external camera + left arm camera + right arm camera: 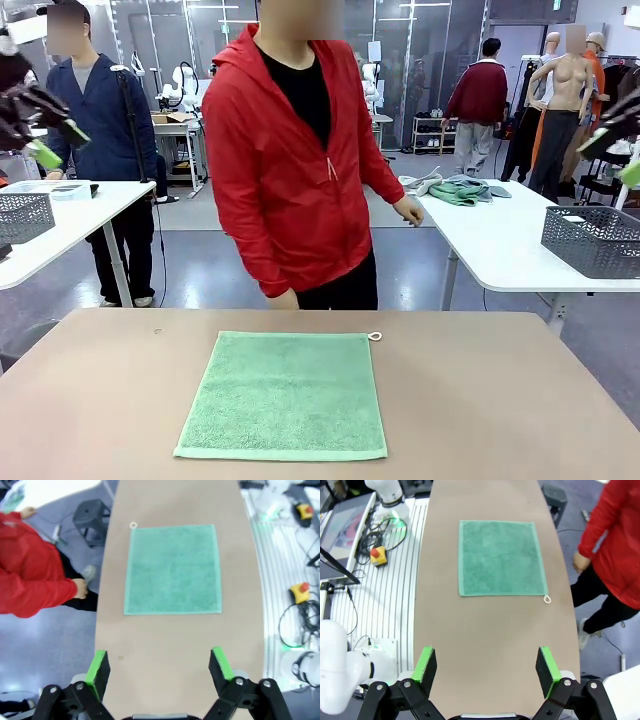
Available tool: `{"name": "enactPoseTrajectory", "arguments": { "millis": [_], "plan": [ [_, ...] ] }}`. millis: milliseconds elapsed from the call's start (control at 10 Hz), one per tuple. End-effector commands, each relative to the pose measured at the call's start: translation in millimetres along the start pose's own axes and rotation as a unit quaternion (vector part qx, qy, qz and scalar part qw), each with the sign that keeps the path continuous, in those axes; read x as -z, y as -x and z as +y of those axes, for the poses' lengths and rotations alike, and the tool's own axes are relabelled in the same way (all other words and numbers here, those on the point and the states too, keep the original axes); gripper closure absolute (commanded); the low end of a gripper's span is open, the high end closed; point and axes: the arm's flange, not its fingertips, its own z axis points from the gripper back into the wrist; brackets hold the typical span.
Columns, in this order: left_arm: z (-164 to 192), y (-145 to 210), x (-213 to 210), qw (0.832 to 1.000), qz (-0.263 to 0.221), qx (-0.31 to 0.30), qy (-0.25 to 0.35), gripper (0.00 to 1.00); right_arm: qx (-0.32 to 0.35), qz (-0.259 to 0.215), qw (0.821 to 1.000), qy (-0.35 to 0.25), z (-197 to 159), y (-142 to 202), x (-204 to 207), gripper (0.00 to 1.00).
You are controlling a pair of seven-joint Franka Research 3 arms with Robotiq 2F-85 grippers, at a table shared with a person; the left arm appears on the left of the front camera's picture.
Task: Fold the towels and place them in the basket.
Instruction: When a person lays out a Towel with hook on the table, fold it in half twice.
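One mint green towel (285, 395) lies spread flat on the brown table (480, 400), its small white loop tag (374, 336) at the far right corner. Both grippers hang high above the table ends, away from the towel. My left gripper (55, 143) is open at the upper left, and my right gripper (615, 155) is open at the upper right. The left wrist view looks down between the open left gripper (159, 662) onto the towel (173, 570). In the right wrist view, the open right gripper (485, 662) frames the towel (501, 557). The basket is not on the brown table.
A person in a red jacket (290, 160) stands at the far edge, hands off the table. Neighbouring white tables carry grey mesh bins (595, 240) (22, 215) and a pile of cloth (460, 190). Cables and an emergency-stop button (379, 555) lie on the robot's side.
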Motion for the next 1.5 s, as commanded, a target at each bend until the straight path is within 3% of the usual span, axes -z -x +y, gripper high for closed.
{"name": "enactPoseTrajectory", "arguments": {
  "millis": [0, 200, 300, 600, 800, 1200, 1300, 1400],
  "plan": [
    [-30, -58, 57, 0.996, 0.081, 0.025, 0.015, 0.0, 0.01, 0.066, 0.998, -0.005, 14, -57, 54, 0.0],
    [-60, -88, 120, 0.987, 0.148, 0.053, 0.033, 0.0, 0.011, 0.111, 0.994, -0.006, 27, -97, 124, 0.0],
    [-69, -89, 143, 0.983, 0.168, 0.063, 0.042, 0.0, 0.028, 0.157, 0.987, -0.008, 33, -110, 171, 0.0],
    [-107, -68, 190, 0.965, 0.248, 0.082, 0.036, 0.0, 0.058, 0.257, 0.965, 0.019, 42, -104, 262, 0.0],
    [-120, -42, 208, 0.96, 0.265, 0.078, 0.044, 0.0, 0.036, 0.286, 0.957, 0.015, 48, -87, 303, 0.0],
    [-135, -11, 232, 0.954, 0.3, 0.004, 0.009, 0.0, 0.032, 0.297, 0.954, 0.023, 50, -72, 325, 0.0],
    [-129, -14, 226, 0.957, 0.281, 0.044, 0.05, 0.0, 0.018, 0.301, 0.953, 0.005, 52, -71, 328, 0.0],
    [-129, -14, 226, 0.957, 0.281, 0.044, 0.05, 0.0, 0.018, 0.301, 0.953, 0.005, 52, -71, 328, 0.0]
  ]
}}
